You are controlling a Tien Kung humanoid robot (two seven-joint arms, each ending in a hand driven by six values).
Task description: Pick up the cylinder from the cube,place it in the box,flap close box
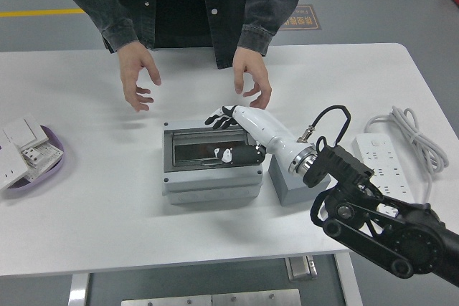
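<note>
A grey box (210, 184) stands mid-table with its dark see-through lid (204, 150) lying flat and shut. The cylinder does not show clearly through the lid. My right hand (231, 134) lies over the lid's right side, fingers spread, thumb resting on the lid; it holds nothing. A grey cube (292, 186) stands right of the box, partly under my right wrist, nothing showing on it. The person's two hands (136, 77) (252, 80) hover open above the table behind the box, touching nothing. My left arm is out of view.
A purple dish (51, 166) with white switch parts sits at the left edge. A white power strip (384, 159) with a coiled cable (414, 137) lies at the right.
</note>
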